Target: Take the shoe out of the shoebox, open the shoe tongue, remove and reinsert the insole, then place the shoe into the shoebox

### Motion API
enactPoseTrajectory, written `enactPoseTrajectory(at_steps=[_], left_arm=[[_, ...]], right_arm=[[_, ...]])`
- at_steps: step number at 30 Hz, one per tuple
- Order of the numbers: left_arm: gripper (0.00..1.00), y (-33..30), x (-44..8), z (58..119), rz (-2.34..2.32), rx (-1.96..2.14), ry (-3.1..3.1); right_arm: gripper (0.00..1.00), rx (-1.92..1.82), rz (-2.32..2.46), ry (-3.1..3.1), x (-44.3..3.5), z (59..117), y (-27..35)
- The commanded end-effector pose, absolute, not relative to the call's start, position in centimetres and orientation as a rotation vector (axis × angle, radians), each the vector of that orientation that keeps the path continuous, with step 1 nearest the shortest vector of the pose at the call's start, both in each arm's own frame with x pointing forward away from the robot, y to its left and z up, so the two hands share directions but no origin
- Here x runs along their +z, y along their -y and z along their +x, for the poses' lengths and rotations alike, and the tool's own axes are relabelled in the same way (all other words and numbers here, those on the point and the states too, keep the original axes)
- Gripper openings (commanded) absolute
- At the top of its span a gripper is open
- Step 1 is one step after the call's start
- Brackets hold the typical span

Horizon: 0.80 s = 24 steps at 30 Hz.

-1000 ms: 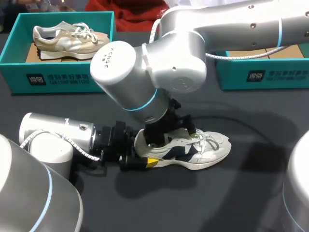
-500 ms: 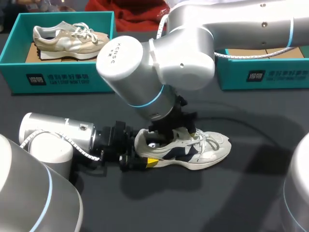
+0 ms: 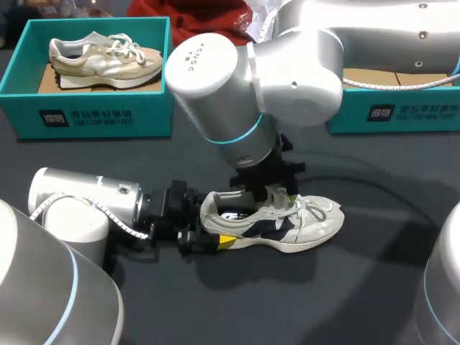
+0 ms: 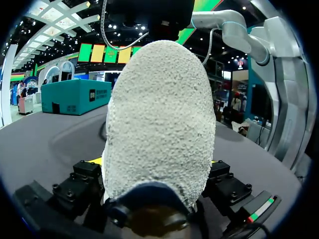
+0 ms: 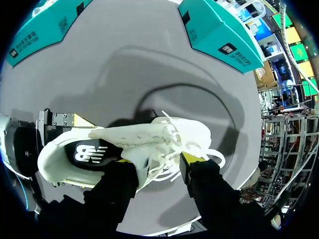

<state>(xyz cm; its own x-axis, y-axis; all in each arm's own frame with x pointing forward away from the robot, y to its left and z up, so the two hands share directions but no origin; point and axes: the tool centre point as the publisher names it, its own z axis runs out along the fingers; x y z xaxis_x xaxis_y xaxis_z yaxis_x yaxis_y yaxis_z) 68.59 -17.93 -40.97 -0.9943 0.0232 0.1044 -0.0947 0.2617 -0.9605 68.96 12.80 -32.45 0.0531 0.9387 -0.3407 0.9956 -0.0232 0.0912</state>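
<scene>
Left claw: clamped on heel of white-and-navy lace-up sneaker. Right claw: part open, sneaker's white laces between its fingers.

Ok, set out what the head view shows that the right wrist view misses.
Only the head view: the large silver links of my right arm bending over the table. Only the right wrist view: the dark insole inside the shoe. Both: the white shoe on the table, the left gripper clamped on its heel, the right gripper at the laces, the left teal shoebox and the right teal shoebox.
</scene>
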Motion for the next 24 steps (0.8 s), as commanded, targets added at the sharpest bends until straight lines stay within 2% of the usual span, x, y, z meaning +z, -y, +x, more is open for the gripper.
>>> enactPoseTrajectory(at_steps=[1,10,19,24], left_arm=[[0.00,18.1,-41.4,68.4,0.068,1.847,2.417],[0.00,18.1,-41.4,68.4,0.068,1.847,2.417],[0.00,18.1,-41.4,68.4,0.068,1.847,2.417],[0.00,18.1,-41.4,68.4,0.068,1.847,2.417]], right_arm=[[0.42,-0.207,2.151,-1.879,-32.8,68.7,-11.9],[0.40,-0.201,2.165,-1.910,-31.8,68.5,-11.0],[0.40,-0.188,2.147,-2.007,-32.7,67.8,-12.9],[0.34,-0.194,2.149,-2.027,-32.7,67.4,-13.5]])
